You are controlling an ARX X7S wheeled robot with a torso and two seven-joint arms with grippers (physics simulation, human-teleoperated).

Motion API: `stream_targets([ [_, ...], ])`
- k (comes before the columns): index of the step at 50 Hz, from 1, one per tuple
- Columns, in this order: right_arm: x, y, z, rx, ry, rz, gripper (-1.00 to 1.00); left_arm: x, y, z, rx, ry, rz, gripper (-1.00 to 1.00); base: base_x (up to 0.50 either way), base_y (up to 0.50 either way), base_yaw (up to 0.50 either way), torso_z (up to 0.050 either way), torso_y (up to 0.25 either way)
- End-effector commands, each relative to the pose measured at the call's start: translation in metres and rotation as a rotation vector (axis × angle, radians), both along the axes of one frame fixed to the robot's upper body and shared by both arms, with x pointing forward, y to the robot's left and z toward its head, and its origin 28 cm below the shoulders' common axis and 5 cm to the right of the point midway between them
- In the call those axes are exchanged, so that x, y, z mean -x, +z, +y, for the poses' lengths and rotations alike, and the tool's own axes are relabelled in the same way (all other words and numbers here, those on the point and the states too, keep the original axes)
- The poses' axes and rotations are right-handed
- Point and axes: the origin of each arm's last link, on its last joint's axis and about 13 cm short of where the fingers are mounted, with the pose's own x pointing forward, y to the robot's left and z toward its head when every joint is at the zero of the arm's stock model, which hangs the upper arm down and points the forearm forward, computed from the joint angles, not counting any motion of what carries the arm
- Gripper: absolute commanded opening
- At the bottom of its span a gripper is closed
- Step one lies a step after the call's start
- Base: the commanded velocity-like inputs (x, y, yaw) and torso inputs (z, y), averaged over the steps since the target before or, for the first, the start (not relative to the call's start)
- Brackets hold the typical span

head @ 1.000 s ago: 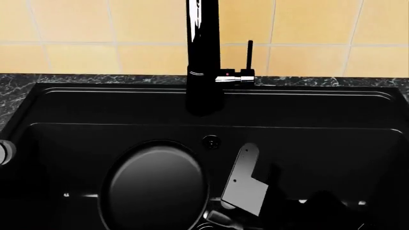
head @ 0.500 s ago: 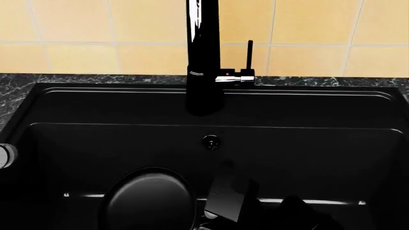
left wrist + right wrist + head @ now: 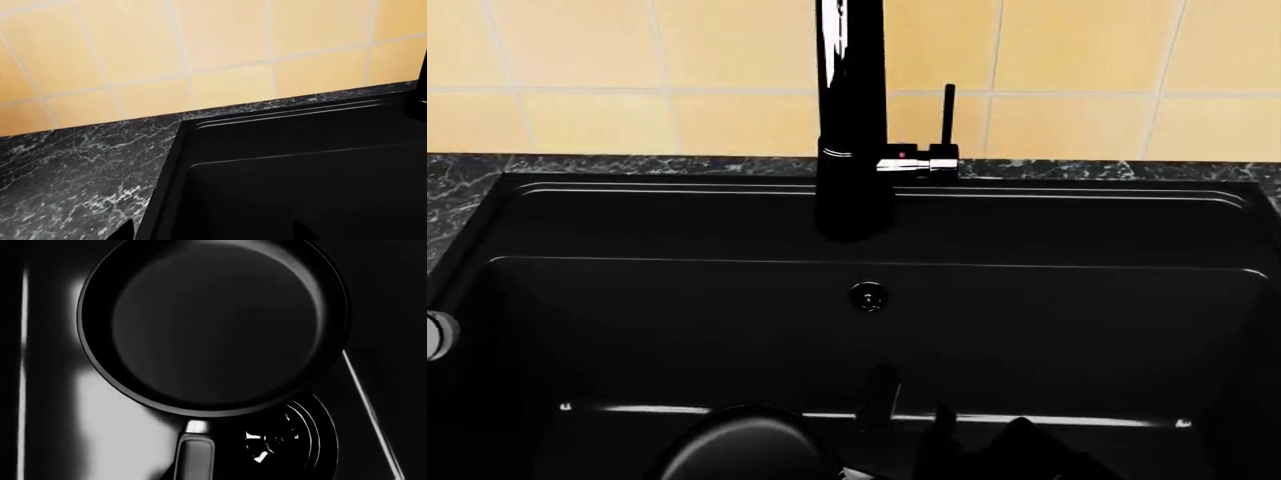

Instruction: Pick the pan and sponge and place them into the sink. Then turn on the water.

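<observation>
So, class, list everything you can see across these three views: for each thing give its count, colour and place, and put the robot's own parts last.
Pan: one, glossy black, low in the sink, partly covering the drain; handle toward the right wrist camera.
Sink: one, matte black, set in the counter.
Drain: one, dark with chrome glints, in the sink floor beside the pan handle.
Overflow fitting: one, round, dark, on the sink's back wall.
Faucet: one, glossy black tube behind the sink; no water runs.
Lever: one, thin, black, upright beside the faucet.
Counter: black marble with white veins, around the sink.
Wall tiles: yellow, behind the counter.
Sponge: none in view.
Right arm: black, at the head view's lower edge; gripper dimly visible.
</observation>
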Motion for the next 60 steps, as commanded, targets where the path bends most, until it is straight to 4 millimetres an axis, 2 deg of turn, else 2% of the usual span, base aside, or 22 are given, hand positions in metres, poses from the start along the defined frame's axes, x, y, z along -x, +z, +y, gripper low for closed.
stream_targets([
  [1,-0.008,0.011,0.01,-0.119,-0.028,-0.017,-1.0,-0.003,-0.004,-0.001,0.024,-0.04,-0.001,1.0,0.0,0.0,0.0,0.0,0.0],
  [10,-0.008,0.012,0.011,-0.123,-0.043,-0.011,-1.0,-0.003,-0.006,0.0,0.019,-0.04,0.007,1.0,0.0,0.0,0.0,0.001,0.001],
  [11,-0.008,0.012,0.011,-0.124,-0.044,-0.009,1.0,-0.005,-0.006,-0.002,0.018,-0.04,0.007,1.0,0.0,0.0,0.0,0.0,0.0],
  [38,-0.008,0.011,0.011,-0.152,-0.058,-0.025,1.0,-0.006,0.0,-0.004,0.006,-0.048,-0.001,1.0,0.0,0.0,0.0,0.0,0.0],
  [46,-0.007,0.011,0.011,-0.205,-0.088,-0.175,1.0,-0.005,0.002,-0.003,0.002,-0.05,-0.004,1.0,0.0,0.0,0.0,0.0,0.0],
  [47,-0.009,0.015,0.009,-0.22,-0.094,-0.208,1.0,-0.005,0.002,-0.001,0.001,-0.048,-0.002,1.0,0.0,0.0,0.0,0.0,0.0],
  [48,-0.006,0.026,-0.034,-0.184,-0.186,-0.165,1.0,-0.005,0.002,-0.001,0.001,-0.047,-0.002,1.0,0.0,0.0,0.0,0.0,0.0],
  [49,0.002,0.034,-0.059,-0.163,-0.271,-0.139,1.0,-0.006,0.001,-0.001,0.001,-0.045,0.0,1.0,0.0,0.0,0.0,0.0,0.0],
  [51,0.005,0.056,-0.04,-0.168,-0.263,-0.128,1.0,-0.007,0.001,-0.003,-0.001,-0.044,0.001,1.0,0.0,0.0,0.0,0.0,0.0],
  [53,0.01,0.093,-0.008,-0.245,-0.11,-0.271,1.0,-0.008,0.001,-0.004,-0.001,-0.045,0.001,1.0,0.0,0.0,0.0,0.0,0.0],
  [60,0.018,0.104,-0.011,-0.283,-0.148,-0.339,1.0,-0.007,0.0,-0.003,0.0,-0.046,0.003,1.0,0.0,0.0,0.0,0.0,0.0],
])
